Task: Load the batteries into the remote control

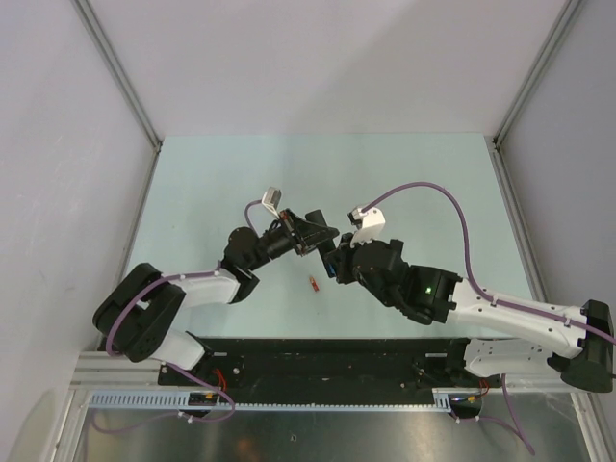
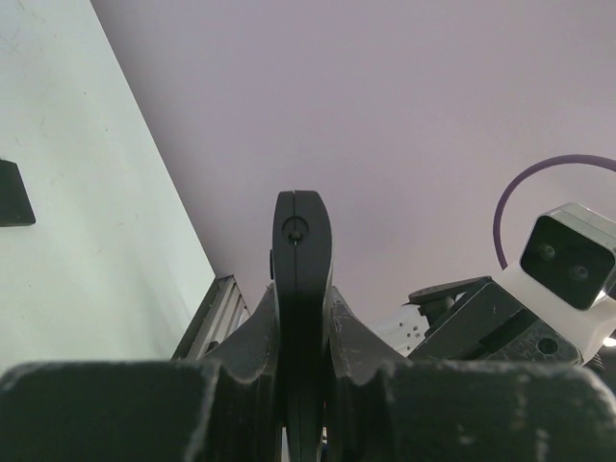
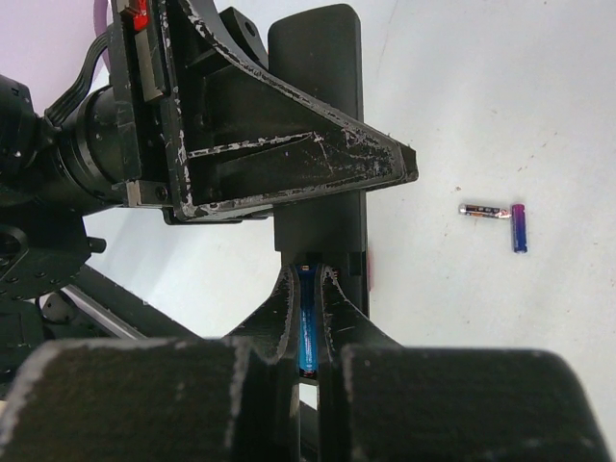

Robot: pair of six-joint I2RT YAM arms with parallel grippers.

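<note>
My left gripper [image 2: 302, 313] is shut on the black remote control [image 2: 301, 241], held edge-on between its fingers and lifted off the table. In the right wrist view the remote control [image 3: 318, 58] runs away from the camera, with the left gripper [image 3: 289, 164] clamped across it. My right gripper [image 3: 308, 281] is shut on a blue battery [image 3: 307, 327], whose far tip meets the near end of the remote at its recess. From above, both grippers [image 1: 310, 234] [image 1: 334, 262] meet mid-table. A red-orange battery [image 1: 313, 282] lies just below them.
Two loose batteries lie on the table to the right of the remote in the right wrist view, one silver with orange [image 3: 484, 211] and one blue-purple [image 3: 519, 227]. A flat black piece [image 2: 12, 192] lies on the table right of the middle, behind the right arm. The enclosure walls and frame posts [image 1: 120, 77] ring the table.
</note>
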